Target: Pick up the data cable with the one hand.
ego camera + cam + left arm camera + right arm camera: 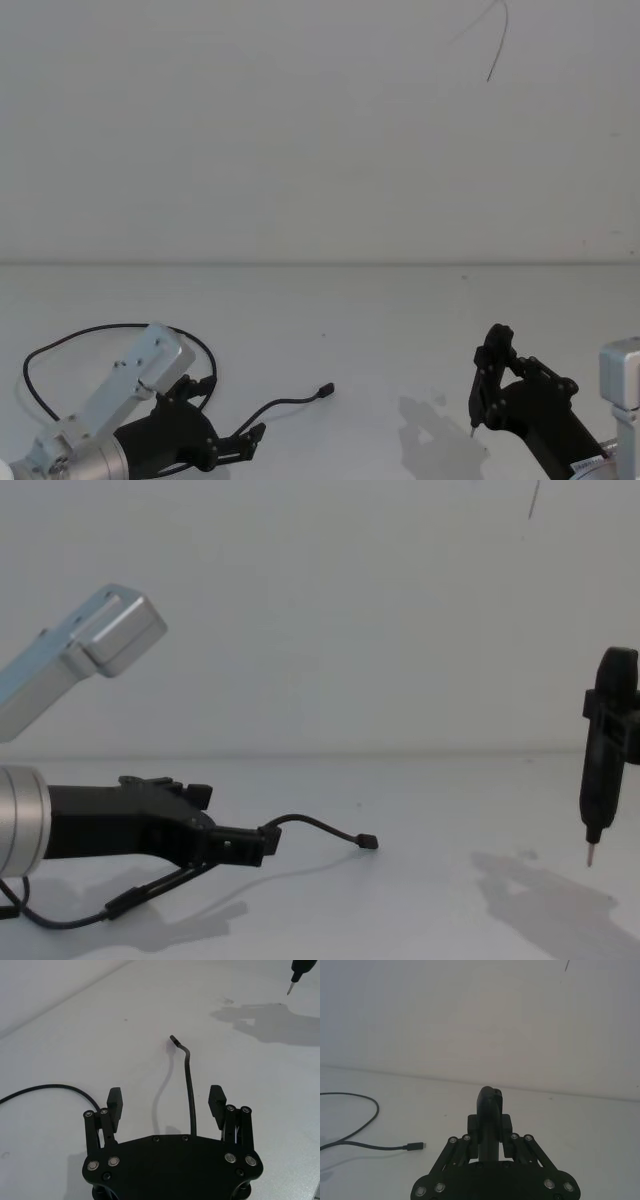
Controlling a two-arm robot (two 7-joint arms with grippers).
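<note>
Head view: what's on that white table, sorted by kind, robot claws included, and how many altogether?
data cable: 1
grippers: 2 (left gripper open, the cable running between its fingers; right gripper shut on the tool)
pen-shaped tool: 1
Total: 4

The left arm (112, 398) reaches in low from the near left with its silver wrist (20, 820) lying almost level. The left claw (167, 1102) points to the right, both fingers (114, 1101) spread wide apart. Over on the right, the right claw (490, 1126) is held higher, its fingers pinched tight on an upright pen-shaped tool (593, 810).
</note>
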